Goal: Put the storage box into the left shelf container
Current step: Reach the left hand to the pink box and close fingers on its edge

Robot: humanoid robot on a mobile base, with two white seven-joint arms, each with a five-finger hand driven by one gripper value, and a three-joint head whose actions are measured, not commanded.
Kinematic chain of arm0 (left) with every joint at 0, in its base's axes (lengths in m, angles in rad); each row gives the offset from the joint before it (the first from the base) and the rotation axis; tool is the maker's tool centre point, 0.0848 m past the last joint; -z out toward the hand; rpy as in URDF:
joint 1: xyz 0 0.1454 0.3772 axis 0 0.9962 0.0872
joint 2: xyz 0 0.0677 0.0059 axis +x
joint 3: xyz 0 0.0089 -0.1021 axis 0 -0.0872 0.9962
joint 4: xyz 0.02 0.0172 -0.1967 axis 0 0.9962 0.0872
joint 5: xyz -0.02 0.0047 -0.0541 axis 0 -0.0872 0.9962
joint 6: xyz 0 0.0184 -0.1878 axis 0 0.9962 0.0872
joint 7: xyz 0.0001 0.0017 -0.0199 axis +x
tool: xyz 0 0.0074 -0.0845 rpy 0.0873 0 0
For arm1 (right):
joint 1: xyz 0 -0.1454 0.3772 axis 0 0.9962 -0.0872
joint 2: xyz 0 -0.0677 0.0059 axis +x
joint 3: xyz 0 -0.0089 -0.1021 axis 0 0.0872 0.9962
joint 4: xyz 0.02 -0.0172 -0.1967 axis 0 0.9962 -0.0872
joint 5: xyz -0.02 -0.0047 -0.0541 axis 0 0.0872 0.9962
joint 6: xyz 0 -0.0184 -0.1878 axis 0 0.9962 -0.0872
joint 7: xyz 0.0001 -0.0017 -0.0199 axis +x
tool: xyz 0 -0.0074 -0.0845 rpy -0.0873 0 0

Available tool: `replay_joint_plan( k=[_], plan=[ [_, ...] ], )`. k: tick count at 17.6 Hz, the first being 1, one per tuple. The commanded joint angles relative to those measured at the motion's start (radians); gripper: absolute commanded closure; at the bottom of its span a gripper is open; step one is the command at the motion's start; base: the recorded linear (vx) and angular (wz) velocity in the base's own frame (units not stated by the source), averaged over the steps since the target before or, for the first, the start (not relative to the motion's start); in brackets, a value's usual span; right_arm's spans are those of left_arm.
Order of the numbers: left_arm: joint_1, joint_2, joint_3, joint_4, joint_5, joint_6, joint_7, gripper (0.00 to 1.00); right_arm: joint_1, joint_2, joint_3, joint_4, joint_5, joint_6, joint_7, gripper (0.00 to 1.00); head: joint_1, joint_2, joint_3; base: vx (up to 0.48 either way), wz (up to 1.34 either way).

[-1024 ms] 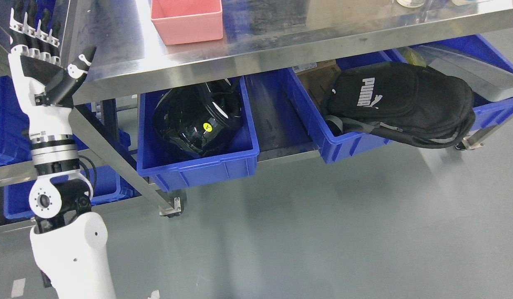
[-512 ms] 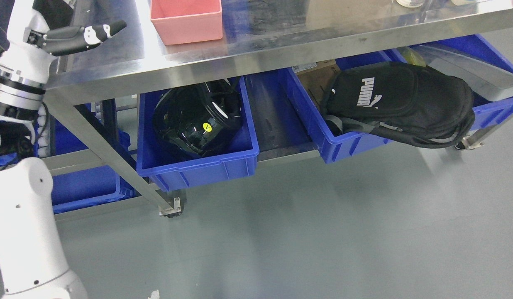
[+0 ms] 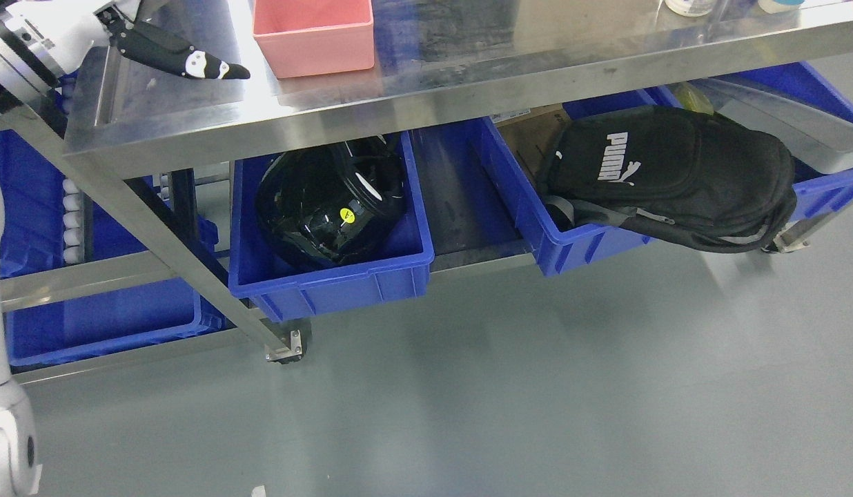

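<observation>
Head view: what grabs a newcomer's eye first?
Probably the black backpack with white lettering, slumped over the blue bin on the lower shelf at right. Next, the glossy black helmet in the middle blue container, and the pink storage box on the steel tabletop. The left hand reaches over the table's left end.

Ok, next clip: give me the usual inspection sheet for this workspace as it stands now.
Surface: steel table top, scuffed and reflective.
Job's things: pink storage box on the table top, not held; blue shelf container below holds a black helmet.
Clutter: black backpack lying over the right blue bin; more blue bins at far left.
Hands: left hand over the table's left end, one dark finger showing, apart from the box; right hand not in view.
Cables: nothing seen.
Surroundings: grey floor; table castor.
</observation>
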Motion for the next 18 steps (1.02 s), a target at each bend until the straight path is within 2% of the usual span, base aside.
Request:
replay_joint_plan(
  k=[1, 4, 9, 12, 14, 16, 18],
  plan=[
    [-0.110, 0.081, -0.288, 0.187, -0.098, 0.001, -0.010, 0.01, -0.006, -0.017, -0.003, -0.018, -0.002, -0.001, 0.001, 0.00, 0.0000, 0.000, 0.000, 0.083, 0.02],
    [-0.110, 0.023, -0.288, 0.187, -0.097, 0.004, -0.011, 0.02, -0.006, -0.017, -0.003, -0.018, -0.002, -0.001, 0.002, 0.00, 0.0000, 0.000, 0.000, 0.117, 0.06],
    [-0.137, -0.169, -0.286, 0.176, -0.074, 0.005, -0.029, 0.04, -0.006, -0.017, -0.003, -0.018, -0.002, -0.001, 0.002, 0.00, 0.0000, 0.000, 0.000, 0.125, 0.16],
    [-0.183, -0.258, -0.277, 0.170, -0.066, 0.007, -0.028, 0.04, -0.006, -0.017, -0.003, -0.018, -0.002, -0.001, 0.001, 0.00, 0.0000, 0.000, 0.000, 0.060, 0.24],
    [-0.224, -0.283, -0.283, 0.172, -0.068, 0.010, -0.026, 0.04, -0.006, -0.017, -0.003, -0.018, -0.002, -0.001, 0.002, 0.00, 0.0000, 0.000, 0.000, 0.037, 0.21],
    [-0.234, -0.315, -0.296, 0.178, -0.083, 0.085, -0.026, 0.05, -0.006, -0.017, -0.003, -0.018, -0.002, -0.001, 0.001, 0.00, 0.0000, 0.000, 0.000, 0.012, 0.09],
    [-0.225, -0.303, -0.381, 0.202, -0.155, 0.105, -0.026, 0.05, -0.006, -0.017, -0.003, -0.018, -0.002, -0.001, 0.001, 0.00, 0.0000, 0.000, 0.000, 0.000, -0.01]
  ],
)
